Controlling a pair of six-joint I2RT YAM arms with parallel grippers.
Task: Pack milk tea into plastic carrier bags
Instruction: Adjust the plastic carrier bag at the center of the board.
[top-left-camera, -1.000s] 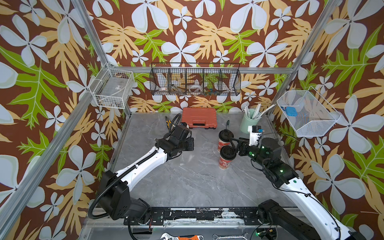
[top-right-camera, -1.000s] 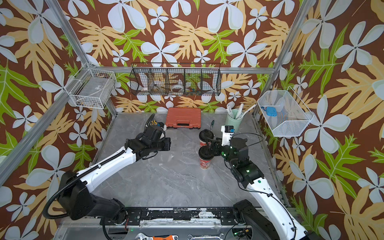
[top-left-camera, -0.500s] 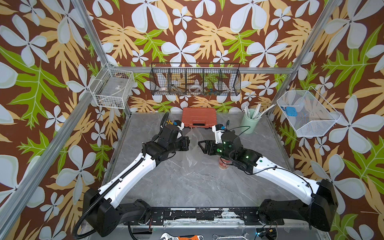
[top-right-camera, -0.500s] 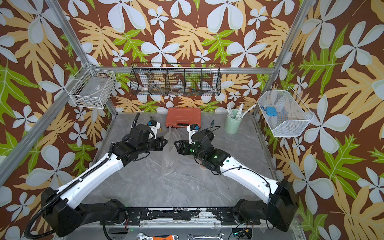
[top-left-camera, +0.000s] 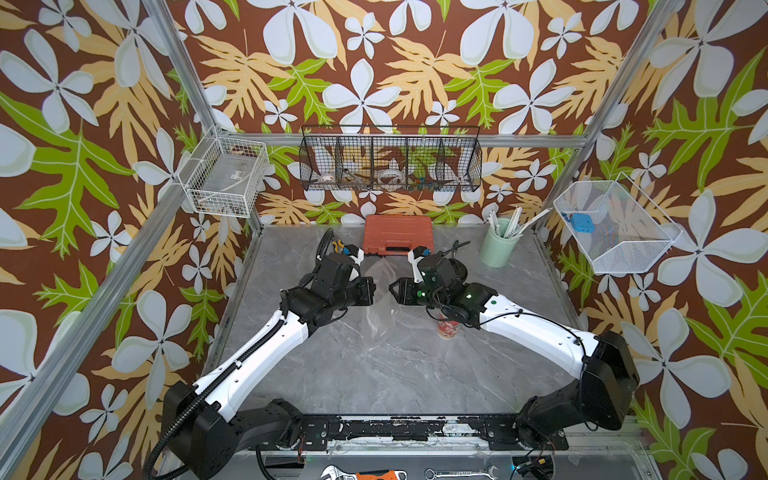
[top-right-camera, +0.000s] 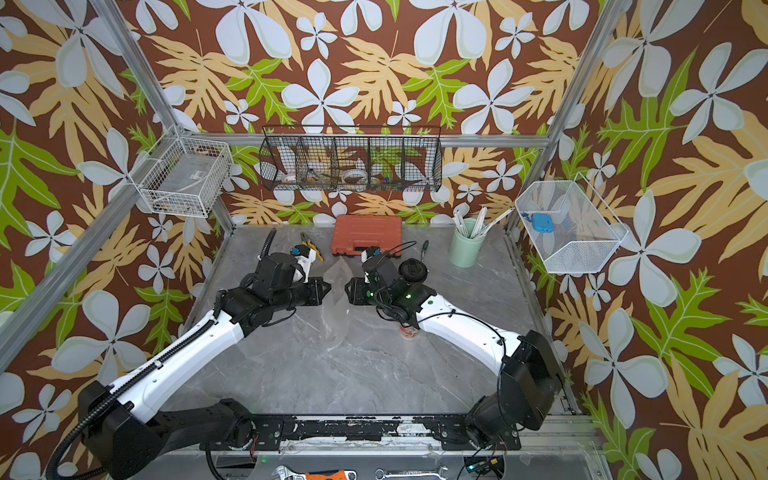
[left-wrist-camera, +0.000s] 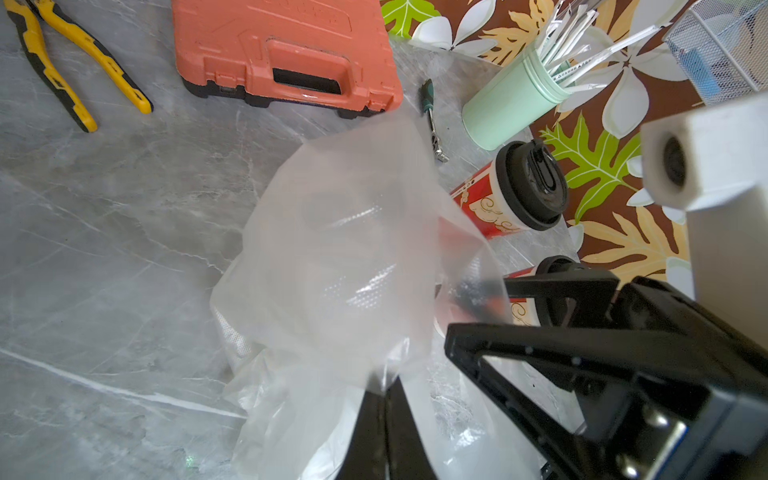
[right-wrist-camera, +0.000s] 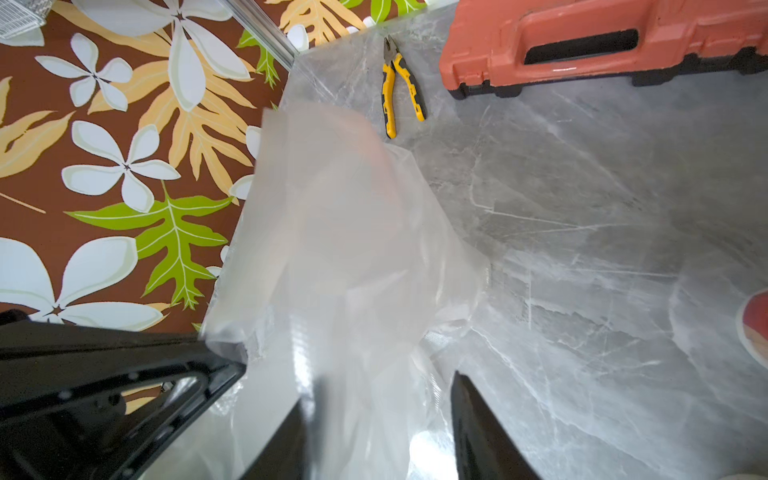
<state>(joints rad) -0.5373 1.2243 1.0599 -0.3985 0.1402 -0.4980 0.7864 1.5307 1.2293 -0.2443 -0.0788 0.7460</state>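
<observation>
Left gripper pinches the clear carrier bag by its rim while right gripper, jaws apart, straddles the facing film (likely to spread the mouth); both milk tea cups stand unbagged on the table nearby.

A robotics lab test cell is showing here: aluminium posts are framing floral wallpaper panels, white robot arms are sitting bolted to a black rail at the grey marble-look surface, wire baskets are hanging on the walls, and a tool case, pliers and a wrench are lying about.
</observation>
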